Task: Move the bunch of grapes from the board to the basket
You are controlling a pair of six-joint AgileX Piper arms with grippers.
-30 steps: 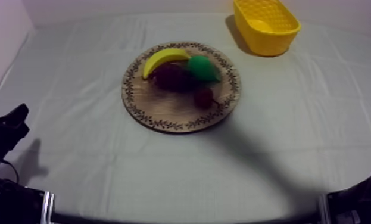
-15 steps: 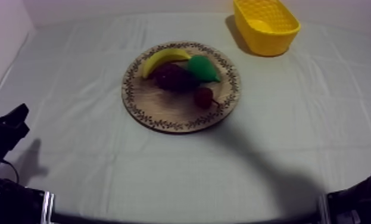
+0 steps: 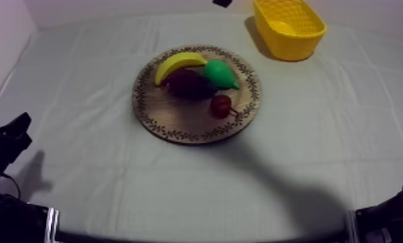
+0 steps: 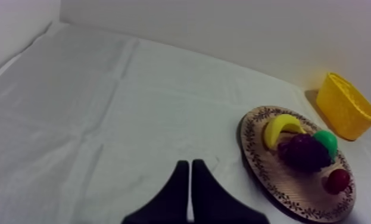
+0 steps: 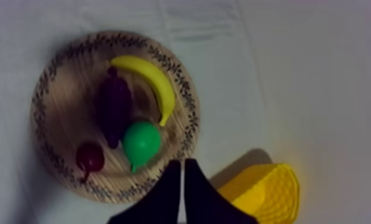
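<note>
The dark purple bunch of grapes [image 3: 189,84] lies on the round wooden board [image 3: 178,116], between the banana [image 3: 178,64] and the green pear [image 3: 220,74]. The yellow basket [image 3: 289,27] stands at the far right. My right gripper [image 5: 183,173] hangs high over the cloth between board and basket, fingers together as a narrow wedge, with the grapes [image 5: 115,107] below and off to one side. A black tip of it [image 3: 222,3] shows at the far edge. My left gripper [image 4: 190,173] is shut on nothing, low at the near left [image 3: 13,132], far from the board [image 4: 265,167].
A small red fruit [image 3: 221,105] sits on the board's near right part. A broad shadow lies on the cloth in front of the board. Part of the right arm [image 3: 391,216] shows at the near right corner.
A black tip of the right gripper has come into the top view at its far edge, left of the basket. The fruit and the left arm have not moved.
</note>
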